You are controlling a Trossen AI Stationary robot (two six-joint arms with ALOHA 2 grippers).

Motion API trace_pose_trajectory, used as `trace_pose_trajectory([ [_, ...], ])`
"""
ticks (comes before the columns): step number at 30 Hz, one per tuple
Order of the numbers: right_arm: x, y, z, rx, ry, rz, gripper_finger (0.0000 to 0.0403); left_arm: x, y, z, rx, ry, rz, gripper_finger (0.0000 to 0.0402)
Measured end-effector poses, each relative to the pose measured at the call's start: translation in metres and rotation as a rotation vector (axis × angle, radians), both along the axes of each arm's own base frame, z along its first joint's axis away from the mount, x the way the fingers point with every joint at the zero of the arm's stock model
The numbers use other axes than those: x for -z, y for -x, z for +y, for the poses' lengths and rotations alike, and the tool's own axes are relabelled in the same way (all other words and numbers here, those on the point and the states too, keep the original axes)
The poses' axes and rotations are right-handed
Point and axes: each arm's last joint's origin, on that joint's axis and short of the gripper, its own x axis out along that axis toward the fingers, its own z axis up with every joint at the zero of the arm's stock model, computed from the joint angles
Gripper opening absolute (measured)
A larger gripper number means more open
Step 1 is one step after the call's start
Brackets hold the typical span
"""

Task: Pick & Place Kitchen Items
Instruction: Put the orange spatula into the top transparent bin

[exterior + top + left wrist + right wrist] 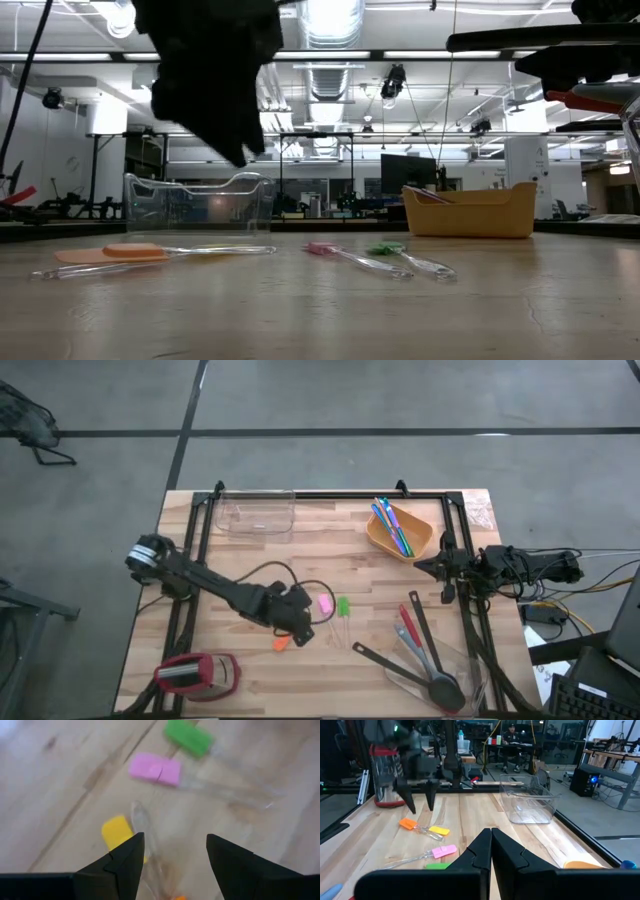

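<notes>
Small spatulas with clear handles lie mid-table: pink head (325, 603), green head (343, 606), orange head (280, 643). A yellow head (117, 831) shows only in the wrist views. My left gripper (175, 855) hovers open above them, slanting down. In the right wrist view its fingers (421, 807) stand above the orange head (407, 823) and the yellow head (439, 830), clear of both. Two long black spoons (425, 670) and a red-handled utensil (405, 628) lie near the front right. My right gripper (420, 567) waits shut at the right edge.
An orange tub (400, 532) holding thin blue and green sticks stands at the back right. A clear tub (255, 515) is at the back left. A squat red-and-black object (195, 675) sits at the front left. Bare wood lies between the small spatulas and the tubs.
</notes>
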Motion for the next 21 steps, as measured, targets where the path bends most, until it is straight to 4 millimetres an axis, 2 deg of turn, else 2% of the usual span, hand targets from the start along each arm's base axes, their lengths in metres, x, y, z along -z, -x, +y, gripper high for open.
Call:
trace_pose_trajectory([
  [4,0.000,0.000,0.000,0.000,0.000,0.000,0.0009,0.013,-0.008,-0.009,0.012,-0.004,0.068,0.0220],
  [10,0.000,0.000,0.000,0.000,0.000,0.000,0.0009,0.037,-0.011,-0.016,-0.021,-0.005,0.311,0.0220],
  [15,0.000,0.000,0.000,0.000,0.000,0.000,0.0009,0.053,-0.018,-0.020,-0.019,0.020,0.363,0.0220],
  [21,0.000,0.000,0.000,0.000,0.000,0.000,0.0009,0.063,-0.019,-0.022,-0.013,0.046,0.406,0.0220],
])
